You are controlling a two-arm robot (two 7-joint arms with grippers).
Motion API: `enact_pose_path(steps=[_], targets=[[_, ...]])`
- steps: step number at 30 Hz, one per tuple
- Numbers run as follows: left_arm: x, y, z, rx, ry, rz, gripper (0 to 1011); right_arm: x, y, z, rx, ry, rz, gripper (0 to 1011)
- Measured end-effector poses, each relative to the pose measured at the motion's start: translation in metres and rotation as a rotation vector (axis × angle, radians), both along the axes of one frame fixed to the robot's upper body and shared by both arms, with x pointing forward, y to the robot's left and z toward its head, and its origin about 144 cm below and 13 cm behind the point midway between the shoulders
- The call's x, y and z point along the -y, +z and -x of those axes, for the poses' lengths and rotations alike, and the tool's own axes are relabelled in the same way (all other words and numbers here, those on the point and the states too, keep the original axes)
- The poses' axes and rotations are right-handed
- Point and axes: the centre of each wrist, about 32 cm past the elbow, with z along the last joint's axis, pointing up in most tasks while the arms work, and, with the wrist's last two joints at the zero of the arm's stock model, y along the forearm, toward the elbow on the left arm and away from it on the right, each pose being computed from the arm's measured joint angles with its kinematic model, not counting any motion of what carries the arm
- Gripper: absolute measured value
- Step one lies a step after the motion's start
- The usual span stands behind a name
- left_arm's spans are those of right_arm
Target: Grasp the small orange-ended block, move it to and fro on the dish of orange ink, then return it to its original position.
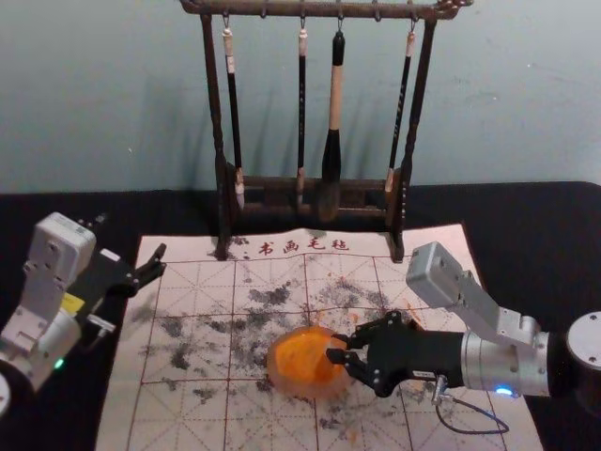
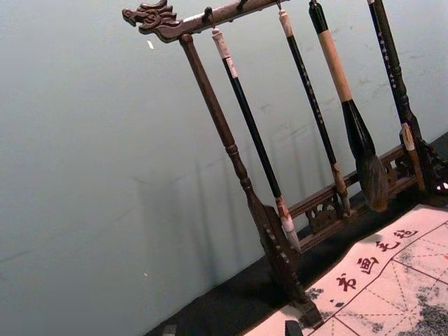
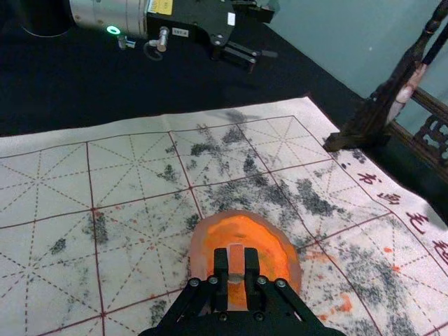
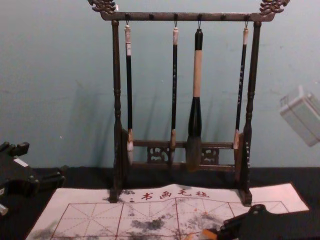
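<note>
My right gripper (image 1: pixel 334 347) reaches in over the right part of the round dish (image 1: pixel 278 374) of orange ink (image 1: pixel 302 353). In the right wrist view, the same gripper (image 3: pixel 236 262) is shut on the small block (image 3: pixel 236 257), which looks pinkish-orange with a paler band below. The block stands over the ink (image 3: pixel 262 241); whether it touches the ink is hard to tell. An orange bit of the block (image 4: pixel 209 234) shows at the gripper's tip in the chest view. My left gripper (image 1: pixel 133 237) is parked open at the mat's left; in its wrist view the gripper (image 2: pixel 231 329) holds nothing.
Behind the dish stands a dark wooden rack (image 1: pixel 222 169) with several hanging brushes, among them a thick one (image 1: pixel 332 141). A gridded calligraphy mat (image 1: pixel 188 413), stained with black and some orange, lies under the dish on a black-covered table (image 1: pixel 526 225).
</note>
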Motion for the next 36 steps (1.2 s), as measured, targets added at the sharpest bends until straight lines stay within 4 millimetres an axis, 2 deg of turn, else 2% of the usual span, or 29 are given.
enact_pose_path(steps=[19, 36], targets=[[0.0, 0.0, 0.0, 0.0, 0.0, 0.0, 1001, -0.014, -0.001, -0.007, 0.01, 0.021, 0.011, 105], [0.0, 0.0, 0.0, 0.0, 0.0, 0.0, 1001, -0.015, -0.001, -0.019, 0.02, -0.02, 0.026, 105]])
